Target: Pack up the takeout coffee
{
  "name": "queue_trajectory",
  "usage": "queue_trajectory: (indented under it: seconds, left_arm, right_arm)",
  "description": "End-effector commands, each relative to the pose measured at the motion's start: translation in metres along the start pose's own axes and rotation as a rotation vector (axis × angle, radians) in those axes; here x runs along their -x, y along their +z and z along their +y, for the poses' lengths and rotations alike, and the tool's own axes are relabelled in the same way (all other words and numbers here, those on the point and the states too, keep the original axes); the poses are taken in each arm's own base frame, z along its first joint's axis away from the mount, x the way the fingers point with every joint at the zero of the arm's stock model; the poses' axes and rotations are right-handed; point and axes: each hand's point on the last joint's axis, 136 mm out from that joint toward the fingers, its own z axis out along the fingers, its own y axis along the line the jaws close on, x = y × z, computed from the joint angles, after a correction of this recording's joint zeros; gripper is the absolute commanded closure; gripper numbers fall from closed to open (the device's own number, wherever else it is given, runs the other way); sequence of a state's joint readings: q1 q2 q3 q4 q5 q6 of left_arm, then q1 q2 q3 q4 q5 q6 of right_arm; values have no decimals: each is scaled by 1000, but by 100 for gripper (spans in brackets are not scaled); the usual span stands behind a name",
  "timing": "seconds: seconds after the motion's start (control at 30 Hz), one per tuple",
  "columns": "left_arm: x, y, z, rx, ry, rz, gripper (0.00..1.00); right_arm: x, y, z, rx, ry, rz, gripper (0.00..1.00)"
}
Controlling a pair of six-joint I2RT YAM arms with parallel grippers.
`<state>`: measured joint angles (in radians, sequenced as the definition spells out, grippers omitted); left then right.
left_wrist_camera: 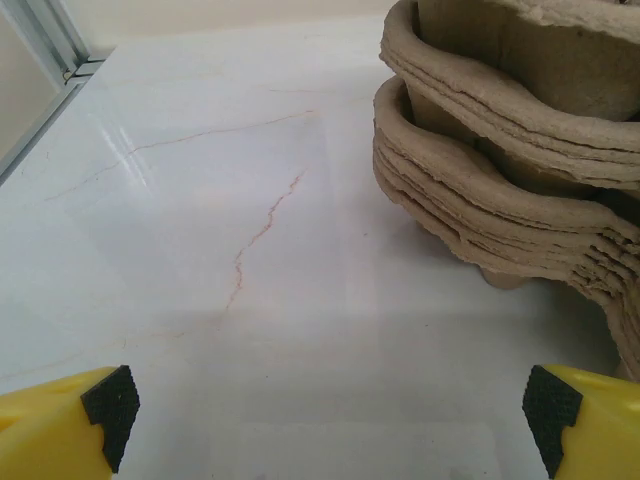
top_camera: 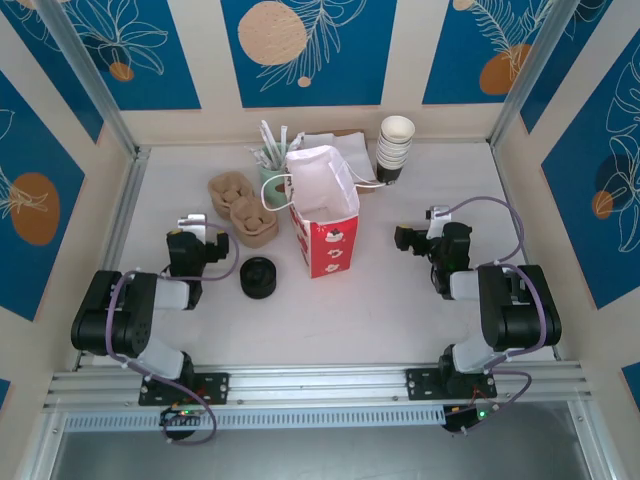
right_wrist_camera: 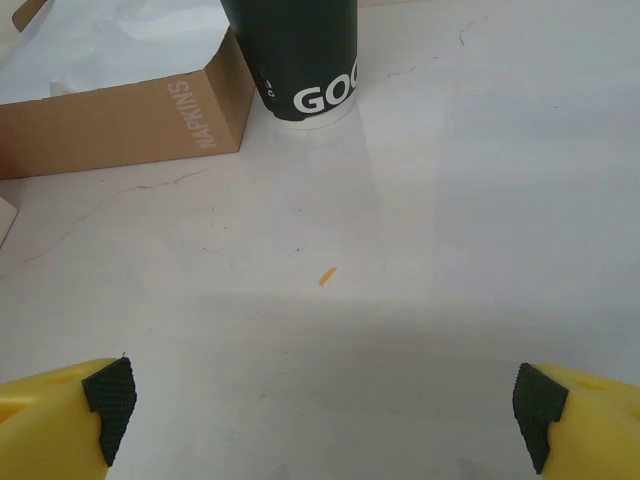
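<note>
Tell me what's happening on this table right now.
Nothing is being handled yet. The left gripper and right gripper are both open and empty. The red-and-white bag stands open between the arms. The right gripper faces a dark cup beside a brown napkin box; the left faces a stack of pulp carriers.

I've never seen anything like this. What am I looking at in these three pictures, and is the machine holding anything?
Two robot arms are bolted to the near table edge. One picture looks down from above; the other two come from wrist cameras, the yellow tips being each arm's fingers. The left gripper faces stacked pulp cup carriers; the right gripper faces a dark cup beside a brown napkin box. Also there: a red-and-white bag, a black puck, white cups. Both grippers are open, holding nothing.
</note>
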<state>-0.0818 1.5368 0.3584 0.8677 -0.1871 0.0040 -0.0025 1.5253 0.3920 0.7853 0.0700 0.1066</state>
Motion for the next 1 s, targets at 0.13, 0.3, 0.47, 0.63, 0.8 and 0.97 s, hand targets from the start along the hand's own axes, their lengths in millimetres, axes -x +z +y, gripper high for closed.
queue_trajectory:
  seconds: [0.13,0.3,0.47,0.63,0.8,0.97]
  left_arm:
    - [11,2,-3,-5,12,-30,0]
    - [11,2,-3,-5,11,-30,0]
    - [11,2,-3,-5,11,-30,0]
    - [15,0,-3,-5,14,-33,0]
    - [49,-25,16,74,-14,-36,0]
    - [101,-76,43,177,-62,-85,0]
  right_arm:
    - [16,2,2,17,-16,-46,1]
    - [17,2,2,17,-17,-49,1]
    - [17,2,2,16,-17,-49,1]
    - [19,1,2,12,-13,-52,1]
    - [38,-8,-11,-68,35,-19,1]
    - [68,-31,-22,-160,52,-13,1]
